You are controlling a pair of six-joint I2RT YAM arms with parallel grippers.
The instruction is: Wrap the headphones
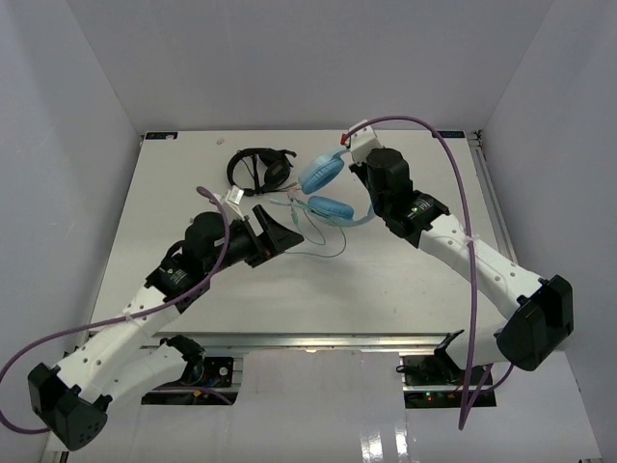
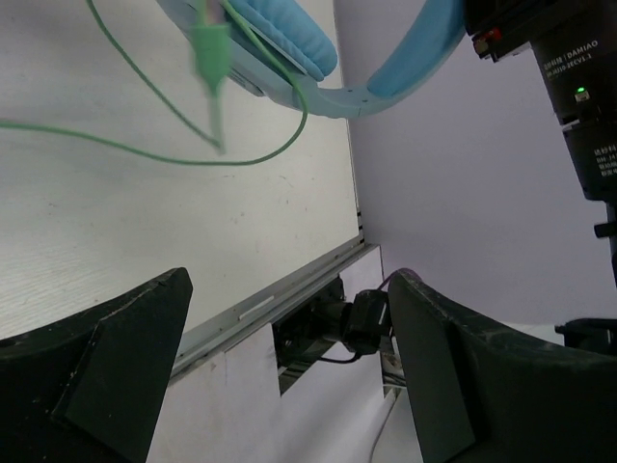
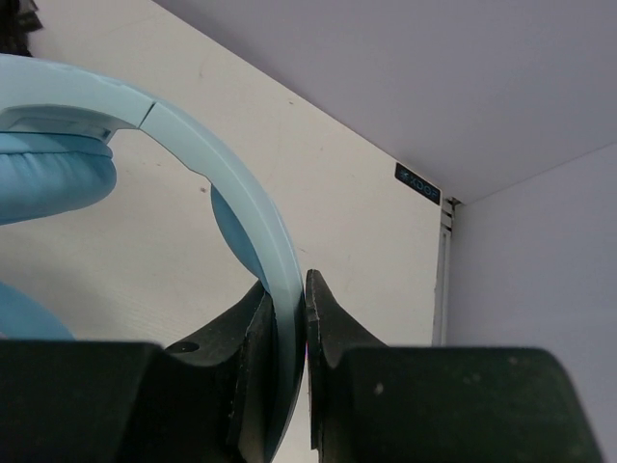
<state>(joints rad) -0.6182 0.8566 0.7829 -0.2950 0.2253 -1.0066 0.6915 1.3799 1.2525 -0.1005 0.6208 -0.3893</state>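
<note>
The light blue headphones [image 1: 323,176] are held up above the back middle of the table, their two oval cups side by side. My right gripper [image 1: 363,193] is shut on their wide band [image 3: 231,193], which runs down between its two fingers [image 3: 289,289]; a blue cup [image 3: 48,178] shows at the left of the right wrist view. The thin pale green cable [image 1: 318,246] trails loosely over the table towards my left gripper [image 1: 280,227]. That gripper [image 2: 289,289] stands open and holds nothing. Ahead of it are the cable's loop [image 2: 145,149], its green plug [image 2: 210,48] and the band [image 2: 405,77].
Smaller black headphones [image 1: 260,169] lie just left of the blue ones near the back. The white table [image 1: 193,193] is closed in by pale walls on three sides. Purple cables arc over both arms.
</note>
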